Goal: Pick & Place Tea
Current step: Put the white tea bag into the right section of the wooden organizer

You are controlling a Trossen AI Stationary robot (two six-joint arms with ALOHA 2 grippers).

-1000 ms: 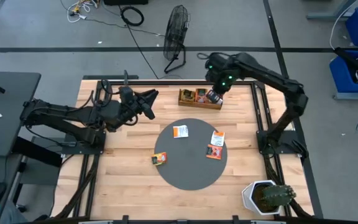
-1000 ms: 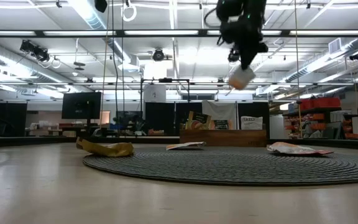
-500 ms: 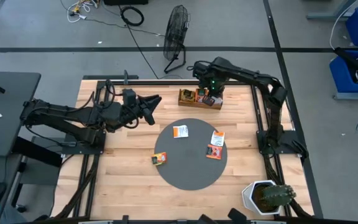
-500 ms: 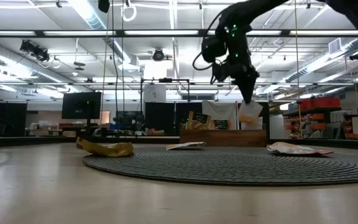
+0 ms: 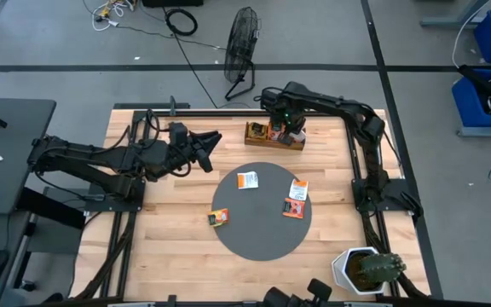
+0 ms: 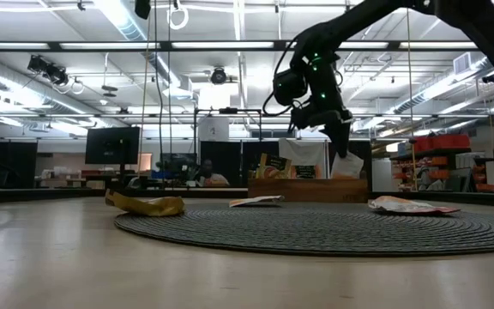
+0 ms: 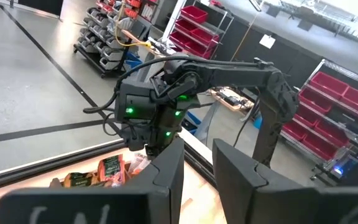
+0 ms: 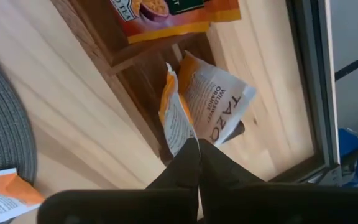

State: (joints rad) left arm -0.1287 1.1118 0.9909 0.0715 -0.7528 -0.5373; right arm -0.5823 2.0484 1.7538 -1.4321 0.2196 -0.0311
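A long wooden tray (image 5: 275,145) lies at the table's far edge with orange tea sachets in it. My right gripper (image 5: 293,130) stands over its right end, shut on a white sachet with orange marks (image 8: 213,102), which also shows in the low view (image 6: 347,166). Several more tea sachets lie flat on the round grey mat (image 5: 262,234): a white one (image 5: 247,180), a white one (image 5: 298,189), an orange one (image 5: 292,207) and a small one (image 5: 218,217). My left gripper (image 5: 214,136) hangs level above the table's left half, open, with nothing between its fingers (image 7: 169,177). My right gripper pinches the white sachet by its upper edge (image 8: 194,135) between its two fingers, which come from above and point steeply down. The sachet hangs below the fingers, with another white one beside it. Its lower end reaches into the tray's right end compartment (image 8: 160,81).
A white pot with a cactus (image 5: 366,269) stands at the table's near right corner. A floor fan (image 5: 243,43) stands beyond the far edge. Dark frame rails run along the table's left and right sides. Bare wood lies left of the mat.
My right gripper has come down toward the tray's right end and tipped to point more steeply down, still shut on the white sachet. The sachet, earlier high above the tray, now dips into the end compartment.
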